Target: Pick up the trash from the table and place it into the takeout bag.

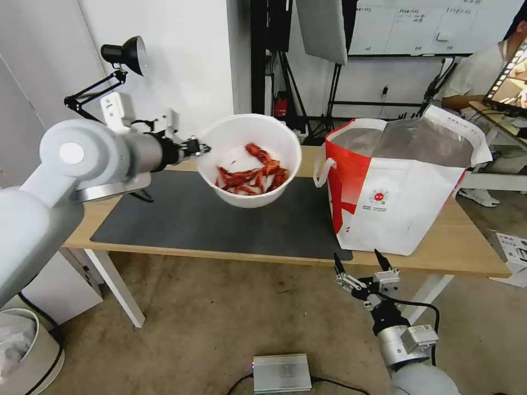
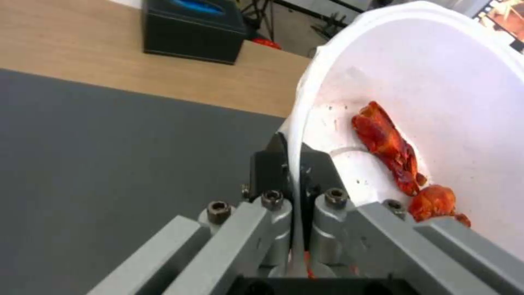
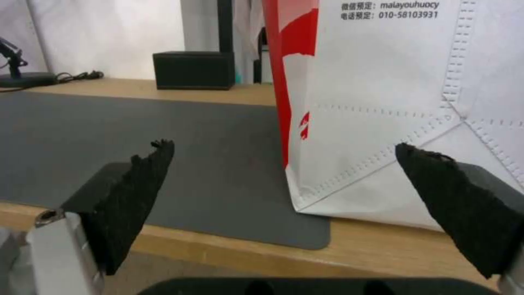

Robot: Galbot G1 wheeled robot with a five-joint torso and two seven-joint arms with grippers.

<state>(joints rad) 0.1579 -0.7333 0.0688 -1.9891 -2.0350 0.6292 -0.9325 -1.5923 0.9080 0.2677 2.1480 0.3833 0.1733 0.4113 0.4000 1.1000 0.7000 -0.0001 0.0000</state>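
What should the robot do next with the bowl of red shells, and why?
Probably carry it sideways toward the takeout bag. The left claw pinches the rim of the bowl, which hangs tilted above the grey mat, beside the bag's open top.

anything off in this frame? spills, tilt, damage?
The white bowl is lifted off the mat, tipped toward the camera, held only by a thin pinch of the left gripper on its rim. The crayfish shells have slid to the low side. No spill visible. The takeout bag stands upright; the right gripper is held open in front of the table edge.
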